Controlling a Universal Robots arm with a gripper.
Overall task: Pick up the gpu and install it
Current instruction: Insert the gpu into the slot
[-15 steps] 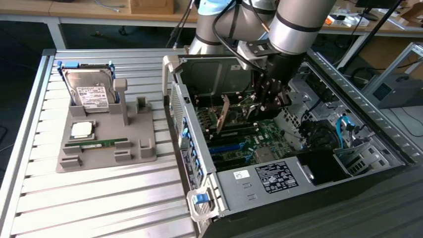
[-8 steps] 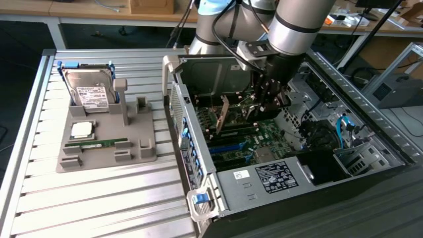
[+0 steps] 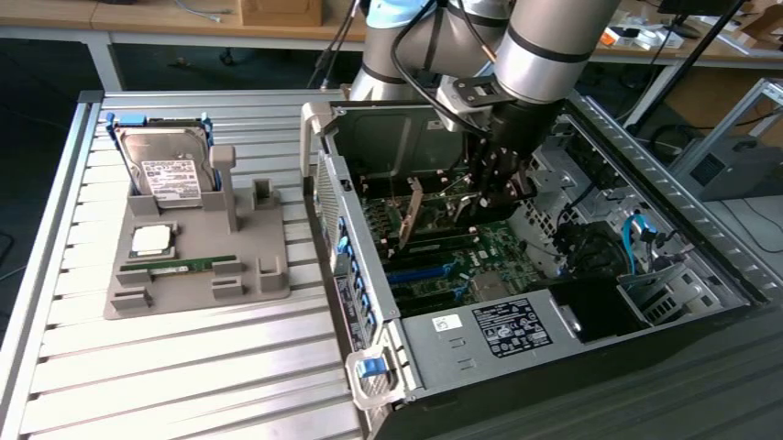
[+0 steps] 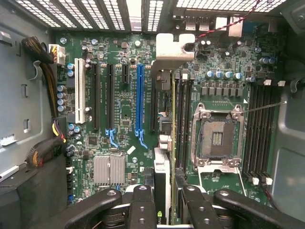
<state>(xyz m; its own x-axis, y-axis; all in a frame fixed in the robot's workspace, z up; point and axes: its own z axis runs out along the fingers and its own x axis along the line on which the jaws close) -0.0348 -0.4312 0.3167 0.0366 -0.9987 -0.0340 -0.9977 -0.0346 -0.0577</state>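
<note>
My gripper (image 4: 164, 206) is shut on the gpu (image 4: 172, 119), which I see edge-on as a thin strip with its silver bracket (image 4: 174, 46) at the far end. The card hangs over the green motherboard (image 4: 121, 143), between a black expansion slot (image 4: 152, 107) and the memory slots beside the CPU socket (image 4: 217, 138). The long blue slot (image 4: 139, 98) lies just to one side of it. In the exterior view the gripper (image 3: 496, 197) reaches down inside the open computer case (image 3: 514, 335), close above the board.
On the exterior view's left, a grey fixture (image 3: 251, 275) carries a silver hard drive (image 3: 165, 170), a CPU chip (image 3: 150, 240) and a green memory stick (image 3: 183, 263). Case walls, cable bundles (image 4: 45, 148) and a drive cage (image 3: 648, 293) surround the gripper.
</note>
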